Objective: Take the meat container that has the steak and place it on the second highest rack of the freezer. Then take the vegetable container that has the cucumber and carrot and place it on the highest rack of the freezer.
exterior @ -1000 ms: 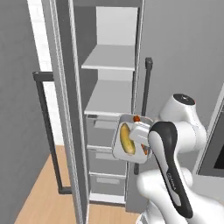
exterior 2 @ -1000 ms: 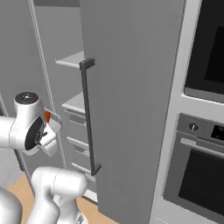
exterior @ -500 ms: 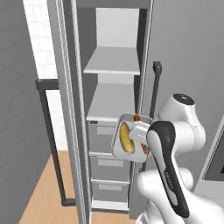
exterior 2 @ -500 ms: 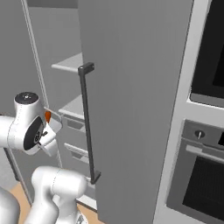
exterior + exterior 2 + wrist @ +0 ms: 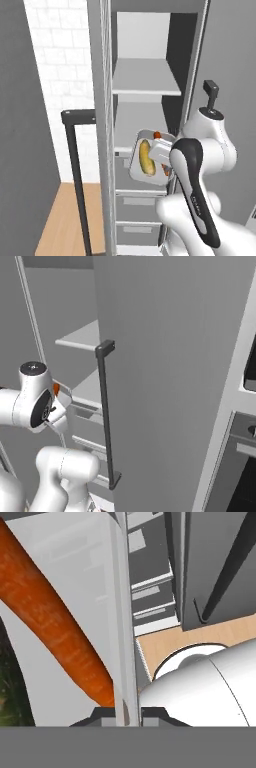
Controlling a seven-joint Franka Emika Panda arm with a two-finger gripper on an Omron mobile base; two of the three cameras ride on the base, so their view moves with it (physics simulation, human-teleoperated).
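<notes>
A simulated kitchen, seen from behind a white robot arm [image 5: 192, 175] that faces a tall open freezer [image 5: 145, 75]. The arm holds a shallow white container [image 5: 147, 161] tipped nearly on edge, its open face turned toward the left base camera. Inside lies a long pale green-yellow vegetable, likely the cucumber [image 5: 145, 157], with an orange carrot [image 5: 55, 617] beside it. In the hand view the carrot runs diagonally across the white floor of the container, and the container's thin rim [image 5: 124, 637] rises straight up from between the finger tips. The jaws are pinched narrow on that rim, so the gripper [image 5: 125, 712] is holding the vegetable container.

The container hangs just in front of the freezer opening, at about the height of the lower shelf [image 5: 131, 148] and the drawers [image 5: 137, 200], below the highest rack [image 5: 145, 82], a bare grey shelf. The freezer door [image 5: 170, 356] with its dark vertical handle [image 5: 106, 416] stands open to the left.

This looks like the second half of the task: carrying the vegetables up to the top rack. To do it well, the arm probably needs to lift the container above the rack's front edge, roll the wrist until the container is level so nothing slides out, move it inward clear of the side walls, and lower it flat before releasing.
</notes>
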